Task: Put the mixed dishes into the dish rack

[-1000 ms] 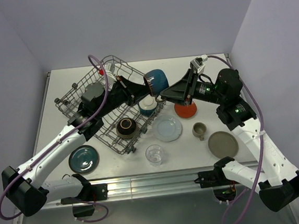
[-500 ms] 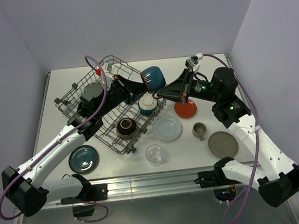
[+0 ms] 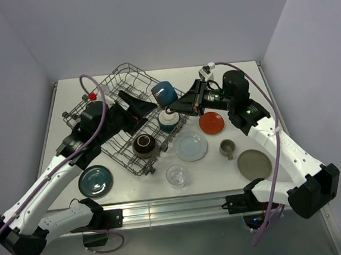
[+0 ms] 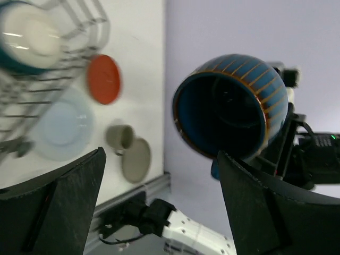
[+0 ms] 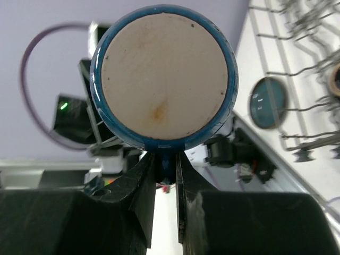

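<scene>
My right gripper (image 3: 170, 108) is shut on the handle of a blue striped cup (image 3: 163, 93) and holds it in the air over the right side of the dish rack (image 3: 130, 66). The right wrist view shows the cup's beige base (image 5: 164, 74) above the right gripper (image 5: 166, 175). My left gripper (image 3: 147, 105) stands open just left of the cup, apart from it. In the left wrist view the cup's mouth (image 4: 228, 106) faces the wide-open left gripper (image 4: 159, 207). A teal cup (image 3: 168, 120) and a dark bowl (image 3: 144, 145) sit in the rack.
On the table right of the rack lie a pale blue plate (image 3: 190, 145), a red-orange plate (image 3: 211, 123), a beige cup (image 3: 227, 149) and a beige plate (image 3: 254, 164). A clear glass (image 3: 176, 176) stands near the front; a teal plate (image 3: 95, 180) lies front left.
The left gripper let go of the blue cup and drew back to the left. The right gripper shut on the cup's handle and carried it leftward over the rack.
</scene>
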Tool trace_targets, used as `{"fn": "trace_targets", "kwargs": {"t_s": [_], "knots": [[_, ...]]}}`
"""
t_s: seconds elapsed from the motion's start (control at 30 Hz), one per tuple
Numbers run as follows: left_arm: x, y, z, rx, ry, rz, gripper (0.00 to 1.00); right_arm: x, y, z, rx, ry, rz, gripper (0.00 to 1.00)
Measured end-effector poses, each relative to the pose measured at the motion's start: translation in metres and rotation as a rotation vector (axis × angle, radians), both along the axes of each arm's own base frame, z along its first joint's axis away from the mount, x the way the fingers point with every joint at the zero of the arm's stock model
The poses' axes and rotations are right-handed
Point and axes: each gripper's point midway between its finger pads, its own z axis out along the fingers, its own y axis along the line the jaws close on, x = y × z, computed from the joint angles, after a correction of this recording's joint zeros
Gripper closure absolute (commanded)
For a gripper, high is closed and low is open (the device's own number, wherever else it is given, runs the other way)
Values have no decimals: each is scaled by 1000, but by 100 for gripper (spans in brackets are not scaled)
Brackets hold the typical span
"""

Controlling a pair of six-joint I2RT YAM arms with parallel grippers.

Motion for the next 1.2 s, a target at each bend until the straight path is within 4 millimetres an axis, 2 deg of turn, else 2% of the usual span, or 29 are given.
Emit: {"fn": "trace_targets", "kwargs": {"t_s": [0.2,0.3,0.37,0.47,0.6,0.73,0.93,1.2], "knots": [[-4,85,-29,229,201,334,9,36,11,-36,-167,3,-42,100],[-11,115,-40,336,257,433,11,52,25,-55,-315,-49,-38,100],[-15,125,-45,386,275,458,14,58,40,-70,-421,-100,-19,100],[-16,131,-50,456,279,455,18,62,60,-97,-564,-154,30,100],[-10,130,-49,524,266,424,19,66,77,-137,-749,-198,97,100],[-5,128,-50,578,249,401,21,71,70,-174,-898,-210,128,100],[-5,131,-56,621,236,378,22,83,57,-218,-1067,-226,147,100],[-12,133,-74,651,271,353,23,95,72,-251,-1146,-255,177,100]]}}
